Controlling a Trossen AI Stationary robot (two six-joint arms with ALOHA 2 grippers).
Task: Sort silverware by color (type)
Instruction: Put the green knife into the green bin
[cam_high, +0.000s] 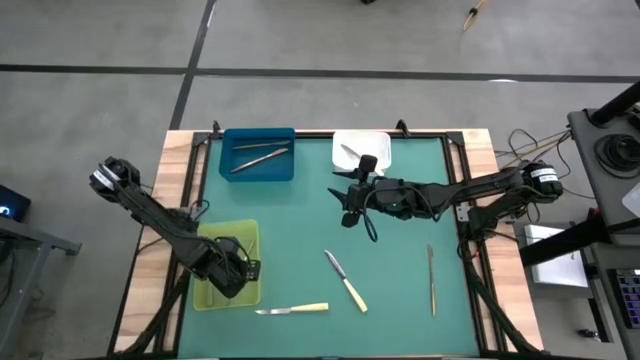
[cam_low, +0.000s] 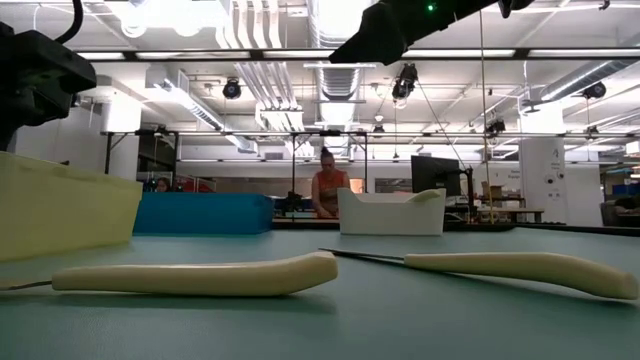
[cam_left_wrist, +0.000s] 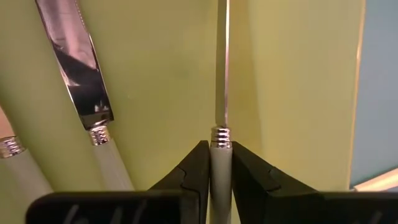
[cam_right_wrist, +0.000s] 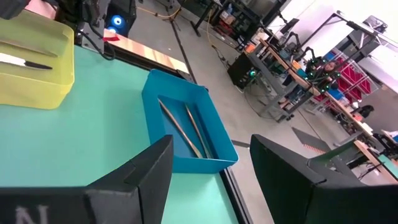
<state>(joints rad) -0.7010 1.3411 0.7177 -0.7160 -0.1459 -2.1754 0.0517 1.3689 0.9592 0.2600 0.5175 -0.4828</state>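
Holding: left gripper (cam_left_wrist: 221, 186) clamped on a knife (cam_left_wrist: 221, 155) handle, inside the yellow tray (cam_high: 208, 292).
Mat: three knives (cam_high: 345, 280) lie loose.
Right gripper (cam_high: 348, 196): jaws apart, empty, above mat near white tray (cam_high: 380, 142).
Blue tray (cam_high: 258, 168): two grey utensils (cam_high: 258, 157).

Three knives (cam_high: 345, 281) lie on the table (cam_high: 400, 260), three utensils (cam_left_wrist: 81, 68) in a tray (cam_high: 205, 296).

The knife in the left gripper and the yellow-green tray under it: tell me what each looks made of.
Knife: the blade looks like polished metal, thin and mirror-bright, with a ribbed metal collar; the pale handle between the left gripper fingers looks like smooth plastic or resin, though I can't be sure which.
Yellow-green tray: probably plastic, going by its even matte colour and soft sheen.
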